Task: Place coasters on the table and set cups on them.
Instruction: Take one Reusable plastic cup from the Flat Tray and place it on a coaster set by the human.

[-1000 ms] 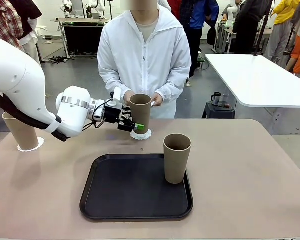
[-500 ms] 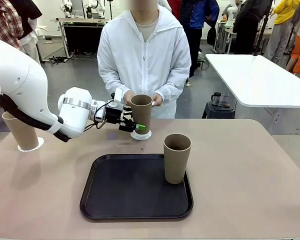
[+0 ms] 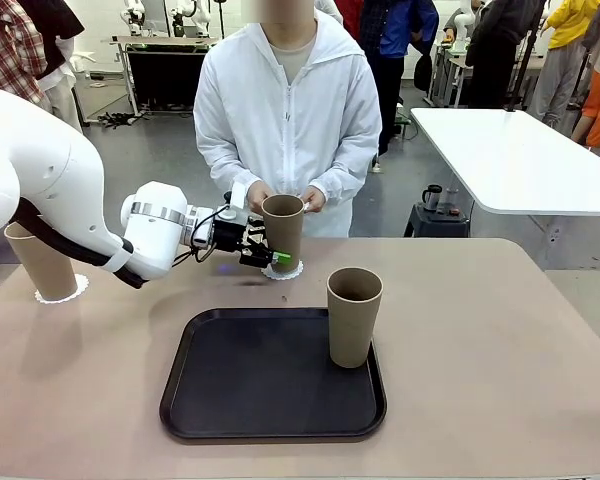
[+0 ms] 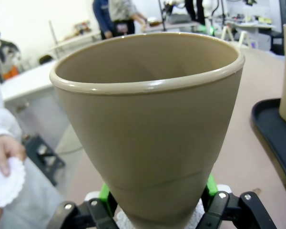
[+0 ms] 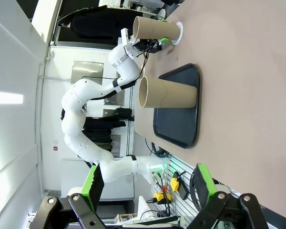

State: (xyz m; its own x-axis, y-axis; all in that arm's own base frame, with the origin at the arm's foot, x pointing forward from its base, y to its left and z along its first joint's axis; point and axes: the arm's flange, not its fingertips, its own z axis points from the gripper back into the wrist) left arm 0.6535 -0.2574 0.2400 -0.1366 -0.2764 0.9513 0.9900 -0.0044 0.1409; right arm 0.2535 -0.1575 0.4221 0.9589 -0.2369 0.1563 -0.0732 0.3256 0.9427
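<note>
Front view | left tool (image 3: 276, 256) grips cup (image 3: 282, 222) low | coaster (image 3: 286, 269) beneath

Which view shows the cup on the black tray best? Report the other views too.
The front view: the cup stands whole and upright on the tray's right side. The right wrist view shows it whole but sideways. The left wrist view catches a sliver at its right edge.
</note>
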